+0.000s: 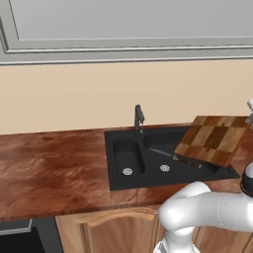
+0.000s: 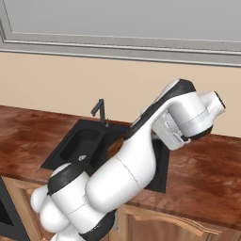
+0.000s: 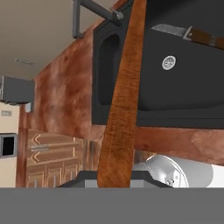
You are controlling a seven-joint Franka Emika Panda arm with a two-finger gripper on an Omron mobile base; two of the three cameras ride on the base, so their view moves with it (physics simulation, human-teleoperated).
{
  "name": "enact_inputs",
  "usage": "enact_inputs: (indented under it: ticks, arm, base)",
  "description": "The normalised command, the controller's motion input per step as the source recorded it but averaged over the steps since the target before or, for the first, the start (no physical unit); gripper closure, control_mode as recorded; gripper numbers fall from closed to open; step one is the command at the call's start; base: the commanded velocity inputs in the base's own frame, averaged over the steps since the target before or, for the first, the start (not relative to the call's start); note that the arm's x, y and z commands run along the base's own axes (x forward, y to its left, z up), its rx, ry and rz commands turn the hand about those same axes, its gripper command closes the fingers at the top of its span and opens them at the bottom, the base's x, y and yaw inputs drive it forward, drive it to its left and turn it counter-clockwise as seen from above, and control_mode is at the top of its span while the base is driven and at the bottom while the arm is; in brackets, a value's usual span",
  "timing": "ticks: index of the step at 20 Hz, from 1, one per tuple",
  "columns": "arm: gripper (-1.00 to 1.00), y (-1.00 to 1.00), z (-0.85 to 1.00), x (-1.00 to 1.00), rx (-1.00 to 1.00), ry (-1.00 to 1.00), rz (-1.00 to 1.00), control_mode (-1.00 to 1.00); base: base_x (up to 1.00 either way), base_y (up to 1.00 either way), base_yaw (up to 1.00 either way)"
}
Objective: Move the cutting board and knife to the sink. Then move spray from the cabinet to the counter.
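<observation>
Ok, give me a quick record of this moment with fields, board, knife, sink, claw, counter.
cutting board: held tilted above the larger basin, seen edge-on in the hand view
knife: lying in the larger basin, under the board
sink: black, two basins, faucet at the back
claw: shut on the cutting board's edge at the right of the left base view
counter: reddish-brown, around the sink

Knife handle behind cutting board

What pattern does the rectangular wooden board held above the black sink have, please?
The rectangular wooden board has a checkered patchwork of light tan and dark brown squares, clearest in the left base view.
</observation>
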Motion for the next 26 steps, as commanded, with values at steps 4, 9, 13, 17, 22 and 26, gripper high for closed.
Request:
enact_inputs:
  ticks: [4,9,13,17,22,26]
  arm:
    - [1.00,0.21,-0.06,0.10,0.00,0.07,0.00,-1.00]
    - [1.00,0.21,-0.14,0.11,0.00,0.05,0.00,-1.00]
    - [1.00,0.12,-0.11,0.09,0.00,0.04,0.00,-1.00]
    - [1.00,0.04,-0.07,0.08,0.00,0.02,0.00,-1.00]
    - [1.00,0.00,-0.04,0.03,0.00,0.01,0.02,-1.00]
    - [1.00,0.00,-0.10,0.00,0.00,0.00,0.03,-1.00]
  base:
    - [0.00,0.00,0.00]
    - [0.00,0.00,0.00]
    - [0.00,0.00,0.00]
    - [0.00,0.00,0.00]
    - [0.00,0.00,0.00]
    - [0.00,0.00,0.00]
